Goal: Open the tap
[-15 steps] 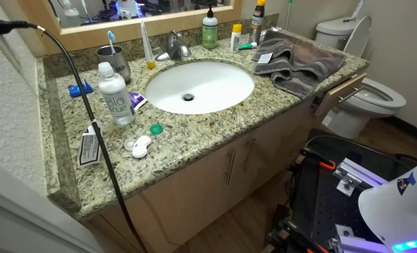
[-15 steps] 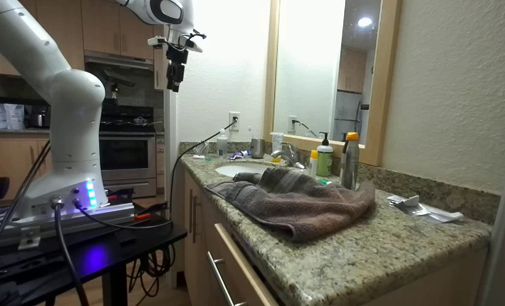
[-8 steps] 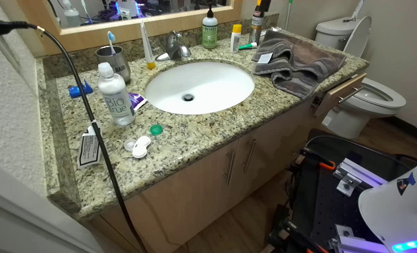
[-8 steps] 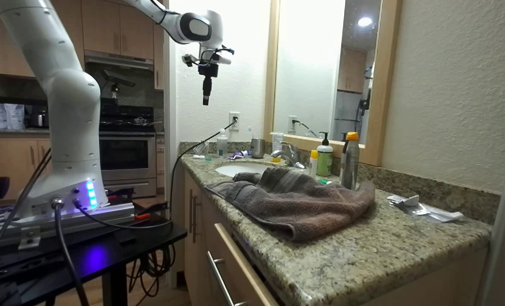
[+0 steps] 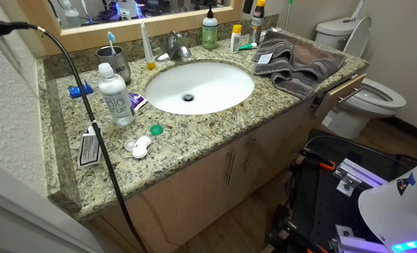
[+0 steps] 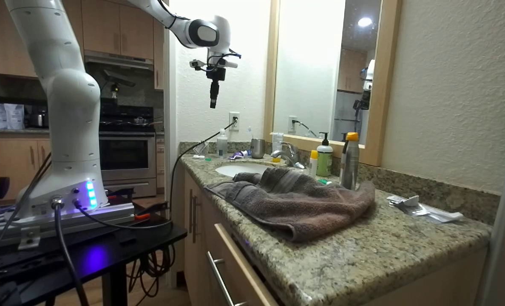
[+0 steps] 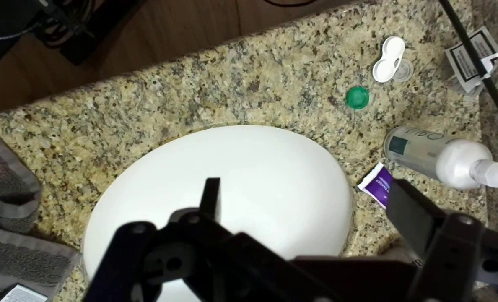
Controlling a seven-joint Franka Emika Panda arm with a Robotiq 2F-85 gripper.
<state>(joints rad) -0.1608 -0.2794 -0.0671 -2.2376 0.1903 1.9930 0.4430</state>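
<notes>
The tap [image 5: 174, 47] is a small silver-grey faucet behind the white oval basin [image 5: 208, 82]. It also shows in an exterior view [image 6: 293, 155], beyond the towel. The tap does not show in the wrist view, where the basin [image 7: 249, 167] lies below the gripper. My gripper [image 7: 305, 188] is open and empty, its black fingers [image 7: 410, 214] wide apart. In an exterior view the gripper [image 6: 213, 106] points down, high above the counter and apart from the tap. A dark tip of it [image 5: 247, 6] shows at the top edge of an exterior view.
Around the tap stand a toothpaste tube [image 5: 147, 45], a steel cup [image 5: 115, 63] and a green pump bottle [image 5: 210, 31]. A clear bottle [image 5: 116, 95], a spray can [image 5: 257, 23] and a grey towel [image 5: 296, 63] are on the counter. A black cable [image 5: 89, 109] crosses its end.
The arm has swung toward the counter and come lower. In an exterior view the gripper has moved right and turned, showing edge-on. The tap has not moved.
</notes>
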